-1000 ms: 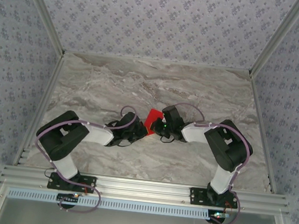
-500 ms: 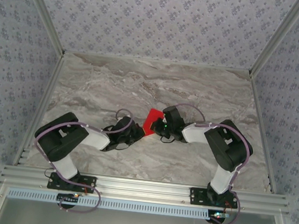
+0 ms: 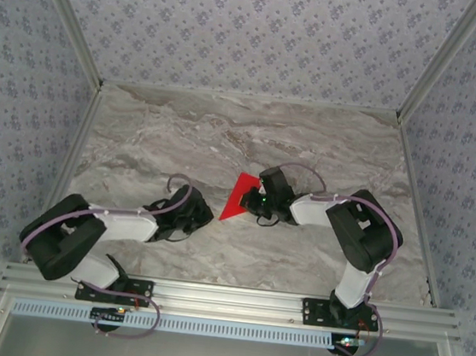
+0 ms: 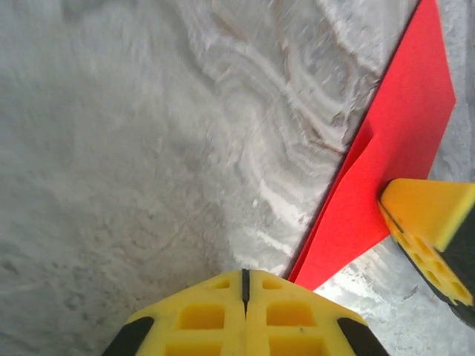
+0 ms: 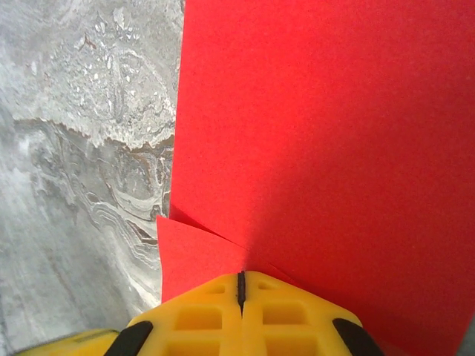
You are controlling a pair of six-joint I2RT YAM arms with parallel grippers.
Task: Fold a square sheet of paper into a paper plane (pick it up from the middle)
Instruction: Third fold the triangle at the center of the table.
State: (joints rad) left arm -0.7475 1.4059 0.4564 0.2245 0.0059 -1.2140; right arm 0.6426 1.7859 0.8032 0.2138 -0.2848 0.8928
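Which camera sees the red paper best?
The top external view: the red paper shows almost whole, a triangle. The left wrist view catches its folded edge; the right wrist view, a close, cropped stretch.

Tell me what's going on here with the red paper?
A folding job is partway through. The square sheet of paper lies on the marble table as a layered triangle. The right gripper, shut, rests its tips on the paper, apparently pinning it. The left gripper, also shut, sits just off the paper's pointed corner, holding nothing.
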